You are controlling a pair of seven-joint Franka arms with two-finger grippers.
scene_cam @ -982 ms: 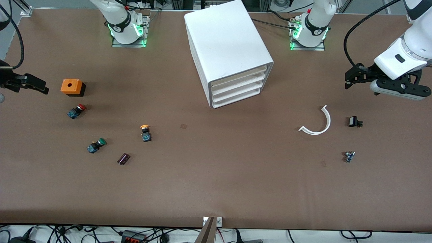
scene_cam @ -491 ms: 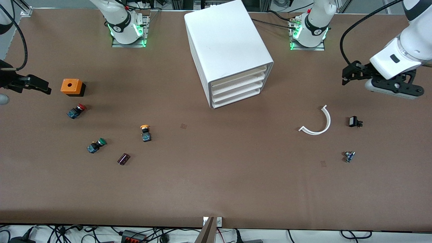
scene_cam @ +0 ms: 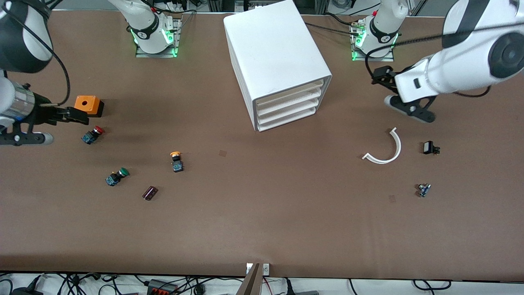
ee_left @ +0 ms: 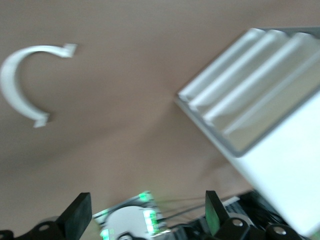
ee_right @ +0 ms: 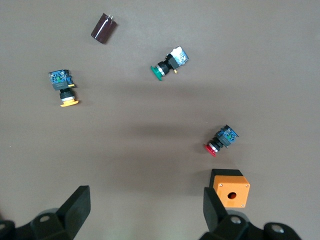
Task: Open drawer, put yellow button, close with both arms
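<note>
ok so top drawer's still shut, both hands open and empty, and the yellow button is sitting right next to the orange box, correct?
Not quite. The button beside the orange box is the red button. The yellow button lies apart, nearer the front camera and toward the cabinet; the front view shows this. The rest holds: the drawer is shut, and the left hand and right hand are open and empty.

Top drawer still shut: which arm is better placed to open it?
Probably the left. The left gripper hangs open beside the cabinet, and its wrist view faces the top drawer. The right gripper, open, is over the orange box.
</note>
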